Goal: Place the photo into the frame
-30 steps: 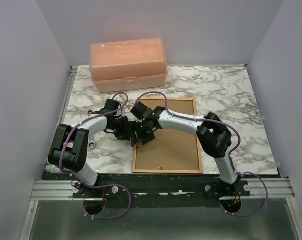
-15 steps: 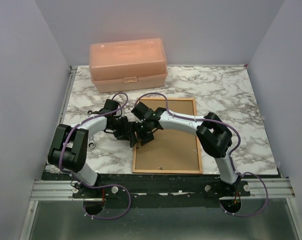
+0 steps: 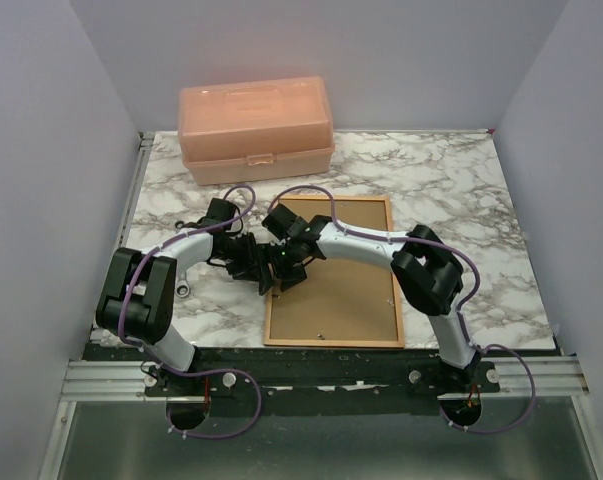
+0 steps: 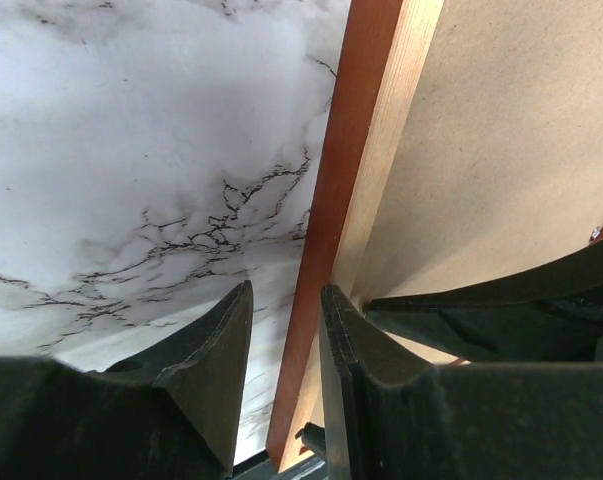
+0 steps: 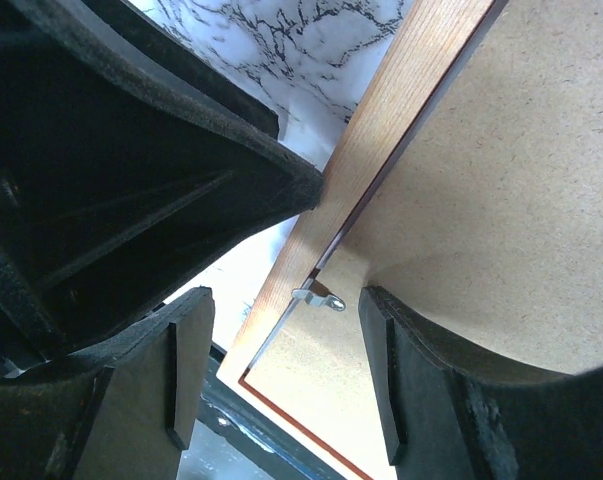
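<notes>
**A:** Start at the left. What stands there?

**B:** A peach box (image 3: 256, 125) with its lid shut, at the back left of the marble desk (image 3: 461, 180). Nearer the front, the left arm (image 3: 141, 295) bends in from its base toward the middle.

**A:** And its pincer?

**B:** The left pincer (image 4: 286, 295) points down at the left rail of the frame (image 3: 331, 342). Its fingers (image 4: 216, 370) stand only a narrow slit apart. One is over the marble just outside the rail. The other is over the pale wood of the rail's back, and the reddish outer edge runs through the slit. I cannot tell whether they press on the wood.

**A:** Where does the frame lie?

**B:** Flat on the desk, around the middle and reaching to the near edge. Its pale back faces up and its long sides run away from the arms. A brown board (image 3: 341, 300) fills the opening.

**A:** Then the other pincer?

**B:** The right pincer (image 5: 289, 297) is just beside the left one, over the same rail. From above, the two black heads look close to touching. Its jaws are spread wide and hold nothing. Between them a small metal clip (image 5: 319, 296) sits at the rail's inner edge, against the board.

**A:** And furthest right?

**B:** The right arm (image 3: 421, 275) rises from its base at the near right and reaches across the far half of the frame.
</notes>
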### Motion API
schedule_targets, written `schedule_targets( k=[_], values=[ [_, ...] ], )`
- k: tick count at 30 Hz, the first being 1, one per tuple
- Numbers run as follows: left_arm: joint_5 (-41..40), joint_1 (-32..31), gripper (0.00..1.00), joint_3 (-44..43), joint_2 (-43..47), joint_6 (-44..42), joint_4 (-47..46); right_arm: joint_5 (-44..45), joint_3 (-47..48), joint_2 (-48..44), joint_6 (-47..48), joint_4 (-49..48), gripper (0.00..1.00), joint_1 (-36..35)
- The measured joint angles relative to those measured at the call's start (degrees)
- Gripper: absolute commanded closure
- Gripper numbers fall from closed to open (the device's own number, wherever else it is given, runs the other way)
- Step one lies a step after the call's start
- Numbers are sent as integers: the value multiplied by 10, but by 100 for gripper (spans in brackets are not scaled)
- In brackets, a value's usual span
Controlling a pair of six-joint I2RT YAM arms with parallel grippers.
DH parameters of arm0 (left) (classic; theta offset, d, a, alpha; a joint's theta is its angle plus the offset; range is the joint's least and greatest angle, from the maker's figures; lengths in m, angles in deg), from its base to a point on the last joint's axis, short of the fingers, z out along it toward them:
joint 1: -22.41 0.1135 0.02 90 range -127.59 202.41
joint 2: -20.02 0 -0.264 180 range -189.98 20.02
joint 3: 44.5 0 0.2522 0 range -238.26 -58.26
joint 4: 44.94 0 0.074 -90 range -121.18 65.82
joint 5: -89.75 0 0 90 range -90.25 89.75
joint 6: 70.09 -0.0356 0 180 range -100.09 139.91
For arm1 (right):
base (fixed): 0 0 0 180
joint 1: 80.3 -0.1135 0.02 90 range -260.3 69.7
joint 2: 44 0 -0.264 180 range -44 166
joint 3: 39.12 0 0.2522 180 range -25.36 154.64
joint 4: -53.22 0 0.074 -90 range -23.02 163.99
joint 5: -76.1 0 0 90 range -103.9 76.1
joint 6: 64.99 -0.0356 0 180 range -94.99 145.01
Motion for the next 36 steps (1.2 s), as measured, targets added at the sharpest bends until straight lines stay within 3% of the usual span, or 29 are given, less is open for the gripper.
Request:
schedule_targets(
  k=[8, 13, 22, 29, 36],
  values=[
    [3, 1, 68, 0, 0, -4, 0, -4, -37, -18, -1, -55, 22, -2],
    [-6, -7, 68, -2, -5, 2, -7, -12, -57, -22, 18, -156, 23, -45],
    [-19, -8, 68, -5, -7, 2, 5, -13, -60, -20, 26, -167, 24, -52],
    [-19, -9, 86, -7, -8, 0, 5, -17, -63, -20, 49, -167, 24, -53],
    [-17, -9, 93, -20, -19, -2, 21, -39, -63, -20, 92, -164, 26, -53]
  ],
)
